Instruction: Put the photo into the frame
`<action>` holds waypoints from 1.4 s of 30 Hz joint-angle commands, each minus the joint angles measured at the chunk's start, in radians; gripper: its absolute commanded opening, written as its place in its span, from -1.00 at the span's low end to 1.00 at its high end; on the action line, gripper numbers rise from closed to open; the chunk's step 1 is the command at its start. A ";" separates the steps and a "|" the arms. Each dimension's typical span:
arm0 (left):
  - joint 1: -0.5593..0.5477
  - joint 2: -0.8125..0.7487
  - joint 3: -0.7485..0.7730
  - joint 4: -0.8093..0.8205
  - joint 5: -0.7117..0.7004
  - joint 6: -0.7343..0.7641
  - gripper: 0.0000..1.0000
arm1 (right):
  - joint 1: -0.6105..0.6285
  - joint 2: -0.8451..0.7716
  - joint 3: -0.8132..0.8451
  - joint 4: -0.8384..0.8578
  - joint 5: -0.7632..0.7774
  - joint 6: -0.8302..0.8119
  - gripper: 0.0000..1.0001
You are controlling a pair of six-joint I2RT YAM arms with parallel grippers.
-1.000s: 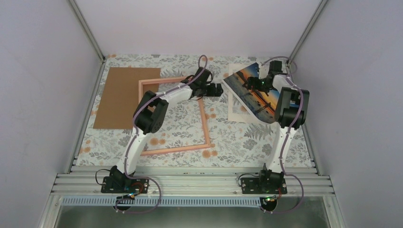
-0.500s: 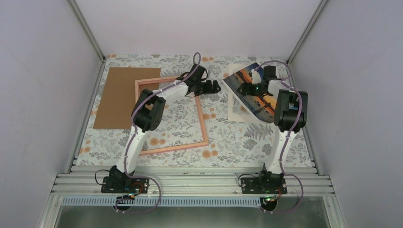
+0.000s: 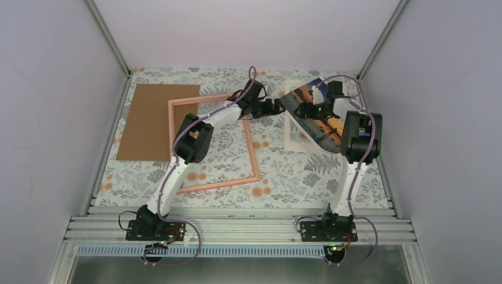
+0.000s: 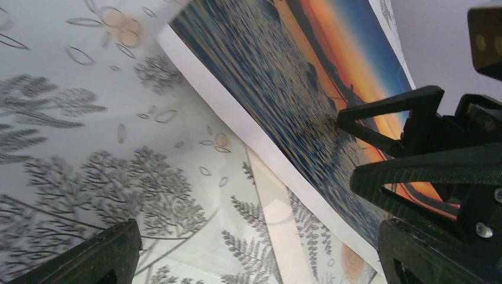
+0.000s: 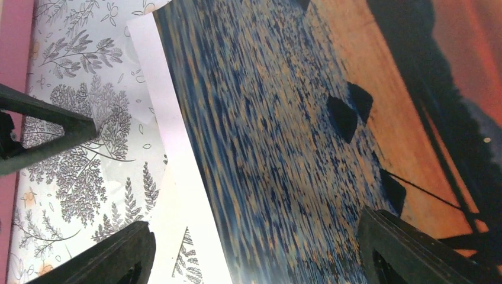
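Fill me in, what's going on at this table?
The right gripper sits over the photo with its jaws wide, at the far right, where the photo lies askew across a white mat board. The left gripper, open, is stretched toward the photo's left edge. The pink frame lies flat to the left, one corner over a brown cardboard sheet. The photo is not in it yet.

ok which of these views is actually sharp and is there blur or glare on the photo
Top external: evenly lit, sharp, no glare on the photo. Left wrist: photo and floral tablecloth look soft, close to the lens. Right wrist: tablecloth crisper, photo's water streaky, no hot spots.
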 commanded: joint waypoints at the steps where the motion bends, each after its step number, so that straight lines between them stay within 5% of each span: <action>1: -0.032 0.077 0.003 -0.080 0.028 -0.050 0.99 | 0.028 0.137 -0.043 -0.250 0.027 0.039 0.72; 12: -0.033 0.098 0.030 0.007 0.073 -0.097 0.96 | 0.028 0.162 -0.005 -0.273 0.011 0.039 0.69; 25: 0.038 0.074 0.213 -0.232 -0.316 0.207 1.00 | 0.067 0.130 -0.069 -0.292 0.035 -0.020 0.61; 35: 0.016 0.227 0.392 -0.246 -0.153 0.336 1.00 | 0.081 0.129 -0.097 -0.294 0.037 -0.022 0.61; 42: 0.000 0.178 0.322 -0.328 -0.037 0.425 0.91 | 0.088 0.114 -0.124 -0.289 0.035 -0.023 0.60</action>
